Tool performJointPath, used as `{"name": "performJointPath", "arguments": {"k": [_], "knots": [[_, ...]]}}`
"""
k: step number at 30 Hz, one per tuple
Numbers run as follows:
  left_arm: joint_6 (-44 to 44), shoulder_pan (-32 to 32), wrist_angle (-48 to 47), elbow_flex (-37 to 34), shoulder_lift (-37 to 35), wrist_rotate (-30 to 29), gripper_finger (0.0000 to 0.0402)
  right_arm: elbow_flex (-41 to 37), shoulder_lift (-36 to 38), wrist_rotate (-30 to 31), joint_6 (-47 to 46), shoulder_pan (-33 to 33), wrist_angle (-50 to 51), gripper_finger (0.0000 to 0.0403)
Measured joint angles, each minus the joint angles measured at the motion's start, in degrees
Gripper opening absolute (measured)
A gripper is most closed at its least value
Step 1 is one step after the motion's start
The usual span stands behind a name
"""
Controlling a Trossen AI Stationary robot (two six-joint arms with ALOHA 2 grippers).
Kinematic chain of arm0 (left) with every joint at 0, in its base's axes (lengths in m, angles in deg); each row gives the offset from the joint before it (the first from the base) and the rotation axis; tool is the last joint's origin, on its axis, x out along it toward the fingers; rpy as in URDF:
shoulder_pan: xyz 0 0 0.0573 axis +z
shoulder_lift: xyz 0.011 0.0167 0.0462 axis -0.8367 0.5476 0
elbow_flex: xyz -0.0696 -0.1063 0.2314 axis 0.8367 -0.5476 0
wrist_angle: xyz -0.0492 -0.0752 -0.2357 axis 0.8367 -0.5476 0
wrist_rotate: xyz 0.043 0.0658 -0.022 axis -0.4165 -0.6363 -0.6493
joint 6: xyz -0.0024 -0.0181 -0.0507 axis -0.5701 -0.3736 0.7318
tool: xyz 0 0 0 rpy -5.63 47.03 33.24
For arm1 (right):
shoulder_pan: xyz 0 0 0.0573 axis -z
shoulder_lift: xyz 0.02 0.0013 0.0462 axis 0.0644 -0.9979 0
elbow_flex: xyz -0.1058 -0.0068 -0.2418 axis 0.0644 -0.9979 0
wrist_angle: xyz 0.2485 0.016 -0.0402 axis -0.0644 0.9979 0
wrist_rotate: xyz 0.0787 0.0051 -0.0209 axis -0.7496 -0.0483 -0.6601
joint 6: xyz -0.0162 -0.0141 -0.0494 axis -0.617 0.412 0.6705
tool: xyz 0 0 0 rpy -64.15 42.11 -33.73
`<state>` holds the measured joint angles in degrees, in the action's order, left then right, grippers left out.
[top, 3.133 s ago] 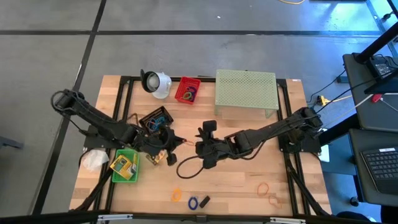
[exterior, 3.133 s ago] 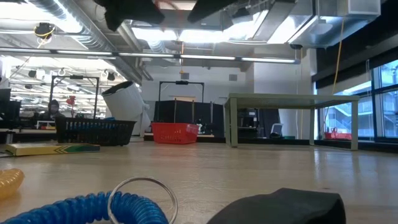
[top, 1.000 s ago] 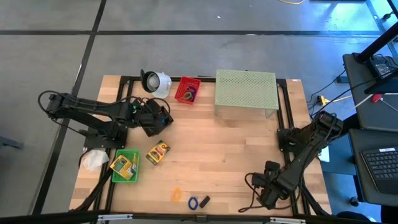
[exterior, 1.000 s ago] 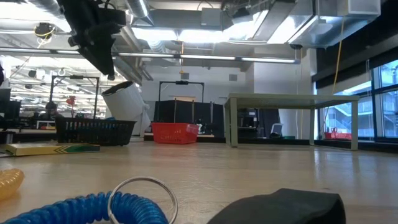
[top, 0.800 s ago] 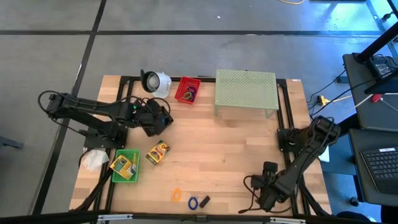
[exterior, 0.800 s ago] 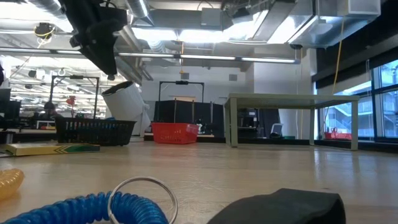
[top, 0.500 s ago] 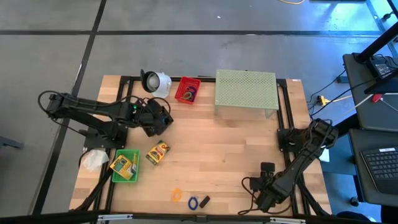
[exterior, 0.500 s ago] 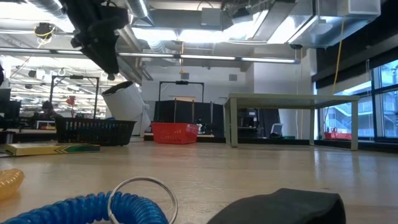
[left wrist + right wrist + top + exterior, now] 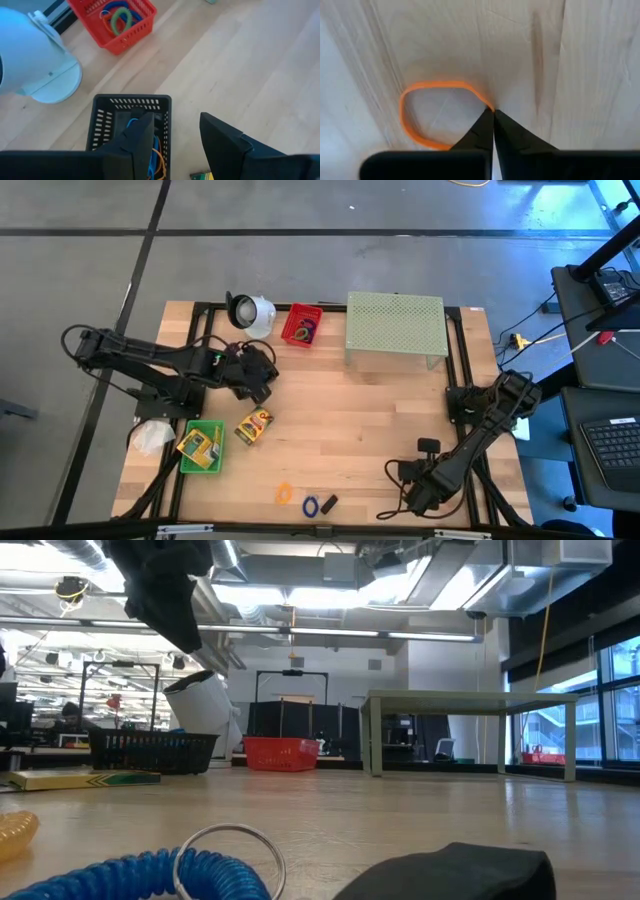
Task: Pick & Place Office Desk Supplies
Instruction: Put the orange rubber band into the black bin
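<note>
The right gripper [image 9: 493, 116] has moved outward and down to the table's [image 9: 380, 430] near edge, fingertips pinched on the orange rubber band [image 9: 427, 112]; the left gripper [image 9: 175, 132] stays spread over the black basket [image 9: 100, 125].

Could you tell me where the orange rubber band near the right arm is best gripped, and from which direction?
The orange rubber band lies flat on the table as a thin loop, so come straight down and pinch one strand. The right hand, fingers together, meets its edge that way.
</note>
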<state>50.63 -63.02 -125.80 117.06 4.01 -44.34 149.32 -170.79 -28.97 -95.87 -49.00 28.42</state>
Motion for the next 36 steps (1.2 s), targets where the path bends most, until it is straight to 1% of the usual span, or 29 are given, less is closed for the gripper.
{"name": "performJointPath", "arguments": {"k": [6,9,14,18,21,24,26,30,32,36], "knots": [[-0.32,-2.23,-0.01,0.0,0.02,-0.28,0.0147,-0.11,1.07,-0.87,0.96,0.82,0.41,0.001],[-0.26,-3.66,1.42,0.0,0.02,-0.31,0.0144,-0.11,3.2,0.81,1.03,1.83,0.39,0.0005],[-0.85,-7.07,9.47,0.0,0.02,0.06,0.0144,-0.07,8.12,8.72,0.1,4.78,0.16,0.0003],[-5.07,-10.83,16.69,0.0,0.39,0.04,0.0144,-0.07,11.5,18.05,-0.2,8.1,-1.63,0.0004],[-8.63,-14.03,21.75,0.0,1.71,0.14,0.0148,-0.07,13.46,24.05,1.68,10.96,-4.96,0.0004],[-11.46,-17.07,25.48,0.02,4.55,0.71,0.0159,-0.06,14.23,28.92,6.6,14.05,-11.25,0.0004],[-12.78,-18.75,28.02,0.02,7.17,0.68,0.0169,-0.02,14.27,30.94,11.85,16.09,-17.23,0.0004],[-14.34,-20.81,33.22,0.02,12.99,0.45,0.0193,0.02,13.8,31.85,24.26,20.02,-30.3,0.0004],[-13.92,-21.12,36.87,0.02,15.76,0.03,0.0202,0.02,13.73,33.34,28.94,21.76,-35.95,0.0004],[-13.81,-21.02,42.88,0.0,19.46,-0.58,0.0216,0.02,13.71,36.48,37.1,24.41,-43.64,0.0004]]}}
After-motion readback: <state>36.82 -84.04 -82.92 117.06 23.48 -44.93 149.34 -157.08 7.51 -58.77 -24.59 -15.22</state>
